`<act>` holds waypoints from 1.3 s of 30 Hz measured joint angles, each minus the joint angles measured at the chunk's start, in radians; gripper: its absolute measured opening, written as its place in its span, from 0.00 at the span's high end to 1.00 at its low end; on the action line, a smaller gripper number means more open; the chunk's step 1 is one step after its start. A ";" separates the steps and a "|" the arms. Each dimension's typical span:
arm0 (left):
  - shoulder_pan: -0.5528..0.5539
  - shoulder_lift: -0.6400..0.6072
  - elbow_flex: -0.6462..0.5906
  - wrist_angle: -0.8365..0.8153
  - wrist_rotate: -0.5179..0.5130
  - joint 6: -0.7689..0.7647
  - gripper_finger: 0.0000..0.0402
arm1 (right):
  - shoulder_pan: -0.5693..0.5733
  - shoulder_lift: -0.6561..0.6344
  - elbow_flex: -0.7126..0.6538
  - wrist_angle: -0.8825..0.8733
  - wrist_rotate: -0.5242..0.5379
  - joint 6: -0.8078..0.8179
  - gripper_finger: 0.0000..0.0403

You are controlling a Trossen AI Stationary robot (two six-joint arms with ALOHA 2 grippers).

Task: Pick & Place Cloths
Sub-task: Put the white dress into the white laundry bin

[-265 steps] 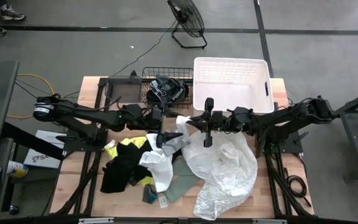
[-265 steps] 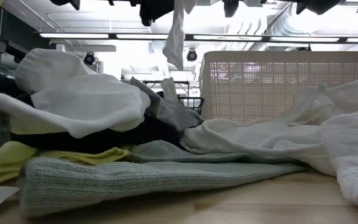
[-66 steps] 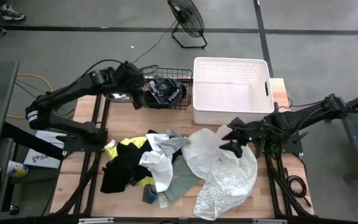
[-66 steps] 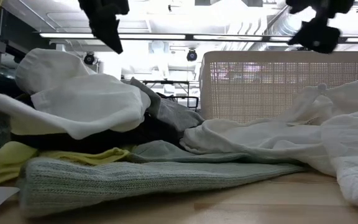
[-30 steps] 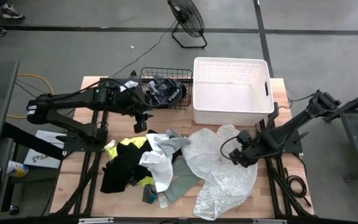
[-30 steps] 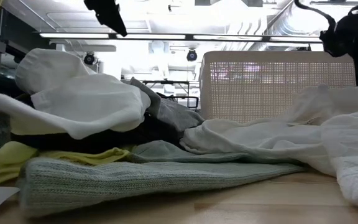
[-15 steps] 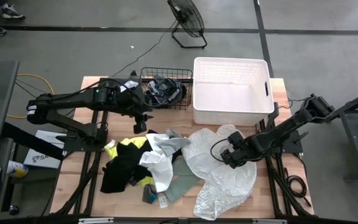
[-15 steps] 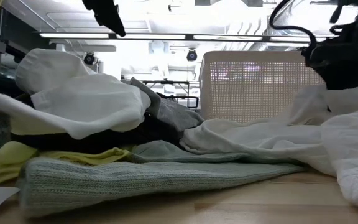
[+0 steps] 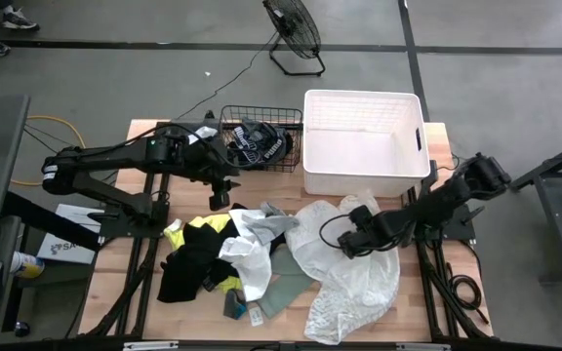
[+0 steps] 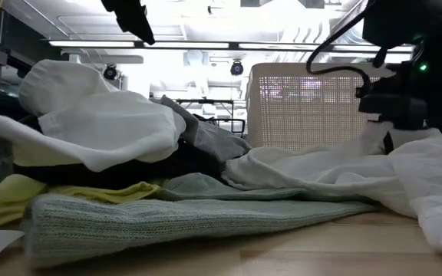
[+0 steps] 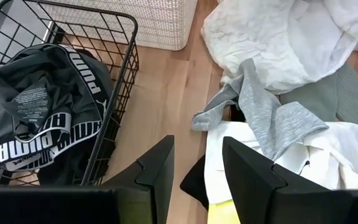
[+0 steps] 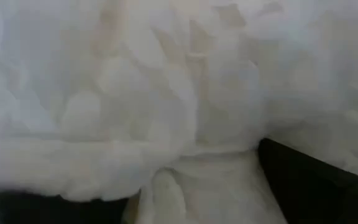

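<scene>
One crinkled sheer white cloth (image 9: pixel 354 268) bunches under the right tool (image 9: pixel 347 244).

Grey floor (image 9: pixel 115 78), black fan (image 9: pixel 296 34)

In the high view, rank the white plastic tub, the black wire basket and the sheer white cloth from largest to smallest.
1. Sheer white cloth and white plastic tub: too alike in spread to rank.
2. Black wire basket, clearly smallest.
</scene>
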 joint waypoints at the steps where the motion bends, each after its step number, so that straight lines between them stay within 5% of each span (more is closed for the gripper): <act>1: 0.000 0.000 0.000 0.000 0.000 0.000 0.67 | -0.002 0.011 0.001 0.009 -0.009 -0.011 0.22; 10: 0.000 0.000 0.000 -0.018 0.000 0.000 0.67 | -0.002 0.050 0.001 0.061 -0.029 -0.061 0.52; 18: 0.000 0.000 0.000 -0.018 0.030 -0.001 0.67 | 0.019 0.028 -0.001 0.066 -0.045 -0.106 0.92; 26: 0.000 0.000 0.000 -0.018 0.061 -0.023 0.67 | 0.086 -0.131 -0.006 0.075 0.016 -0.087 0.94; 39: 0.000 0.000 0.000 -0.014 0.082 -0.049 0.67 | 0.223 -0.464 -0.005 0.196 0.408 -0.273 0.94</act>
